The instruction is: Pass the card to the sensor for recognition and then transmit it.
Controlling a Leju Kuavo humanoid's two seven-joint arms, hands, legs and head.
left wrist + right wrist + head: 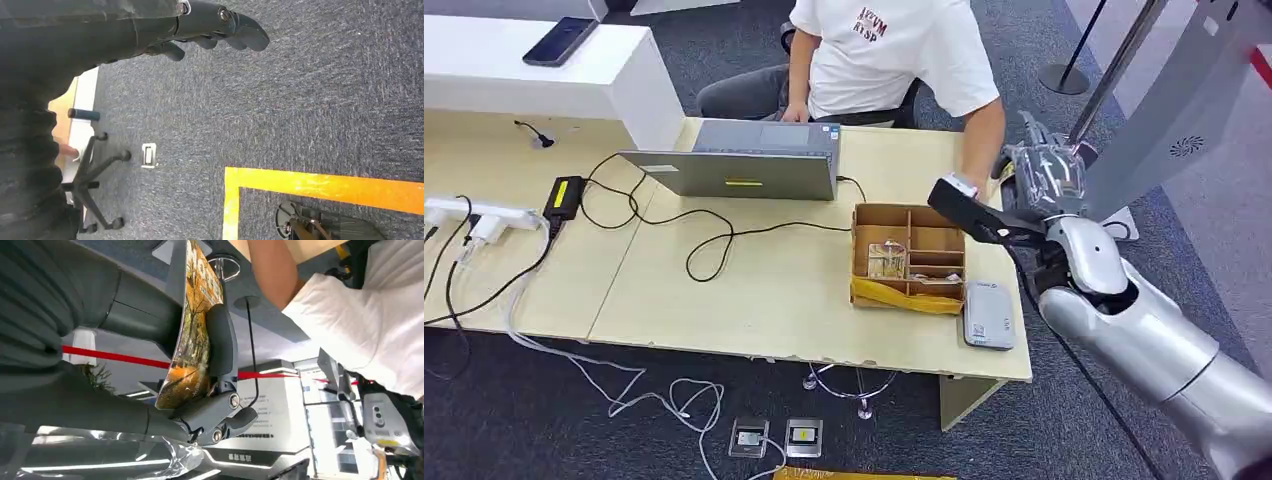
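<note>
The long wooden table (724, 300) carries a laptop (739, 170), a cardboard box (909, 255) with compartments, and at its near right corner a small grey card reader (989, 315). A person in a white shirt (894, 50) sits behind the table, one forearm resting on it near the robot's raised right hand (1039, 185).

That right hand is up beside the table's right end, well above and beyond the reader. In its wrist view the hand (200, 365) has the card (192, 330) pinched between the thumb and darker fingers, at a steep slant to the camera and slightly bowed. The left hand (210, 27) hangs over the carpet with fingers loosely apart and nothing in it.

The main risk, as I judge it, is the handover: the card is gripped near one edge and bending, so a tug from the person at a slant could pull it out and drop it to the floor beside the table. If the fingers let go too soon, the same fall follows. Whether the card has been read at the sensor cannot be told.

The card is thin and glossy, printed with an autumn scene in orange and yellow, with some lettering near one end.
</note>
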